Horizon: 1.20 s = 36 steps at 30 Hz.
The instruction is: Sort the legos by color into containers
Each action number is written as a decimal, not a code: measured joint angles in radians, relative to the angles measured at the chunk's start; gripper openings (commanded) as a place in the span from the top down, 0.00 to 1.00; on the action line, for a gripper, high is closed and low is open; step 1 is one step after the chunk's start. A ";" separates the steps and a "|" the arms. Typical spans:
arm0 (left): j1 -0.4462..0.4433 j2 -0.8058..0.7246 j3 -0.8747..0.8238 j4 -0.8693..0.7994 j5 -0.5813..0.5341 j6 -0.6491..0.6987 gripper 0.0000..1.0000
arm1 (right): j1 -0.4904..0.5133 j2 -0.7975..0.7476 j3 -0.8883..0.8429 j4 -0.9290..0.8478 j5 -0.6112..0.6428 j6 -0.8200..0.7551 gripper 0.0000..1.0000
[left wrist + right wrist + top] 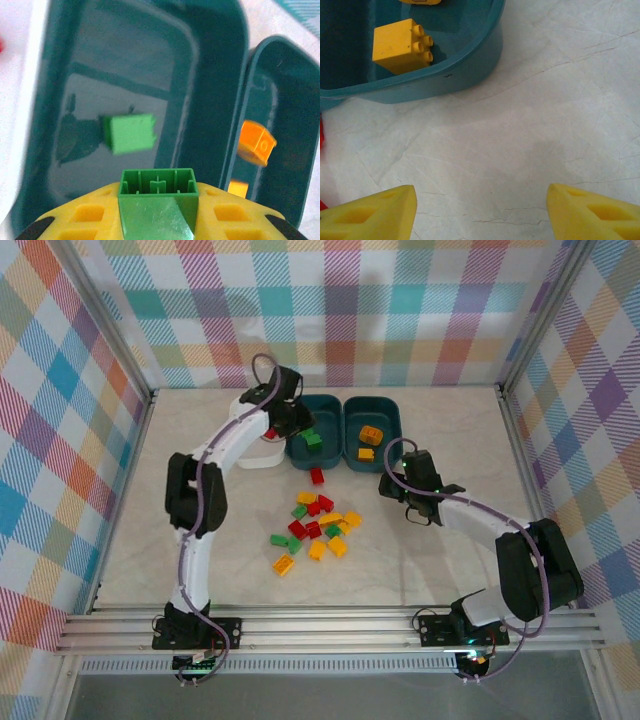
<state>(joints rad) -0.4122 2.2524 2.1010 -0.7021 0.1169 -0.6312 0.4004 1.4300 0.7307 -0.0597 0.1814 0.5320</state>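
Your left gripper [292, 425] is clamped on a green brick [157, 187] above the left teal tub [235, 75] near the tabletop's far edge, and another green brick [130, 132] lies inside that tub. Your right gripper [480, 210] has its fingers apart over bare tabletop [545, 125], near the right teal tub [445, 82], which holds a yellow brick [400, 46]. The loose legos [315, 525] lie mid-tabletop.

Left arm [205, 490]: stretched far forward, elbow bent, wrist angled to the right.
Left gripper [157, 210]: pointing down, jaws closed on a green lego [157, 181].
Right arm [490, 525]: folded low, forearm reaching forward-left.
Right gripper [480, 210]: fingers [375, 212] wide apart, holding nothing.
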 measured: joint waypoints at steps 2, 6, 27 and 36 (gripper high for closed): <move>-0.005 0.078 0.115 -0.031 -0.005 0.020 0.69 | 0.000 0.000 -0.002 0.006 0.000 0.004 0.30; -0.010 0.198 0.291 -0.081 -0.004 0.039 0.66 | 0.000 0.000 -0.003 0.015 0.000 0.007 0.30; -0.021 0.177 0.335 -0.161 0.020 0.100 0.24 | 0.003 -0.018 -0.010 0.015 0.013 0.003 0.30; -0.025 -0.564 -0.615 0.076 -0.041 0.065 0.15 | 0.119 0.009 -0.006 0.032 0.020 -0.036 0.30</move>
<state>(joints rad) -0.4374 1.6886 1.4860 -0.6258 0.0757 -0.5663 0.5194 1.4387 0.7242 -0.0280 0.2016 0.4957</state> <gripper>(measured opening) 0.845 0.698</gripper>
